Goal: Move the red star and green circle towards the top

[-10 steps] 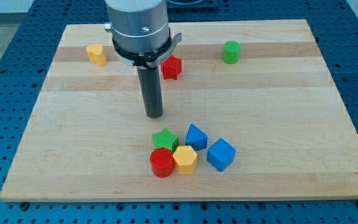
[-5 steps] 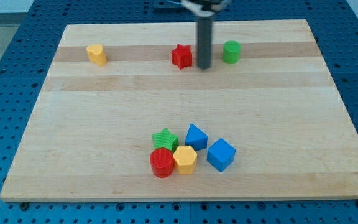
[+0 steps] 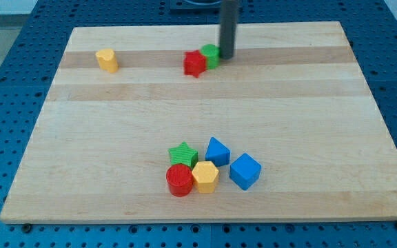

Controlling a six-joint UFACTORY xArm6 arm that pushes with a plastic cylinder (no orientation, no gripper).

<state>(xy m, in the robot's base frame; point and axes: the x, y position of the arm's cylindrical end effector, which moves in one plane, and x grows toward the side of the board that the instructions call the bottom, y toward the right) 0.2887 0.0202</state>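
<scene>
The red star (image 3: pixel 194 63) lies near the board's top, at the middle. The green circle (image 3: pixel 210 55) touches its upper right side. My tip (image 3: pixel 226 56) stands just to the right of the green circle, against or very close to it. The rod rises out of the view's top edge.
A yellow block (image 3: pixel 106 60) sits at the top left. Near the bottom middle is a cluster: a green star (image 3: pixel 183 154), a red circle (image 3: pixel 180 180), a yellow hexagon (image 3: pixel 205 176), a blue block (image 3: pixel 217 151) and a blue cube (image 3: pixel 245 171). The wooden board (image 3: pixel 309 124) is edged by blue perforated table.
The rod went from the board's middle up to between the red star and green circle, then round to the circle's right. The green circle slid left against the red star, which shifted slightly left.
</scene>
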